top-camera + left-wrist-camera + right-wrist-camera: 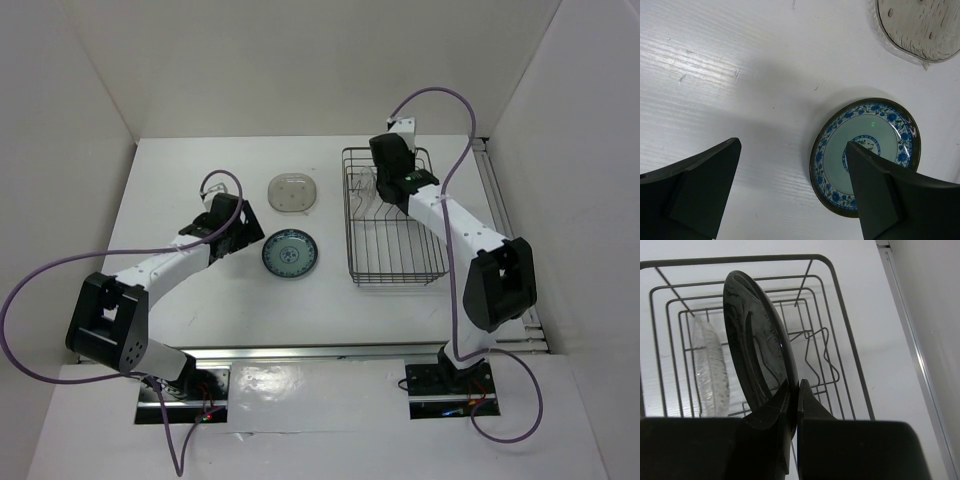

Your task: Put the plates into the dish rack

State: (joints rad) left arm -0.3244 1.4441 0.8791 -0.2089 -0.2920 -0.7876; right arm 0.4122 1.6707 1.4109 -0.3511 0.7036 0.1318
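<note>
My right gripper (387, 168) (796, 385) is shut on the rim of the glossy black plate (757, 340) and holds it on edge over the far end of the dish rack (398, 282) (740, 260). The clear glass plate (710, 367) stands upright in the rack to the black plate's left. My left gripper (245, 240) (792, 145) is open and empty above the table, just left of the blue-and-white plate (291, 254) (865, 155); its right finger overlaps that plate's rim in the wrist view. The beige speckled plate (293, 192) (920, 27) lies flat beyond it.
White walls enclose the table on the left, back and right. A metal rail (505, 215) runs along the table's right edge beside the rack. The near half of the rack holds only upright wire dividers (822, 355).
</note>
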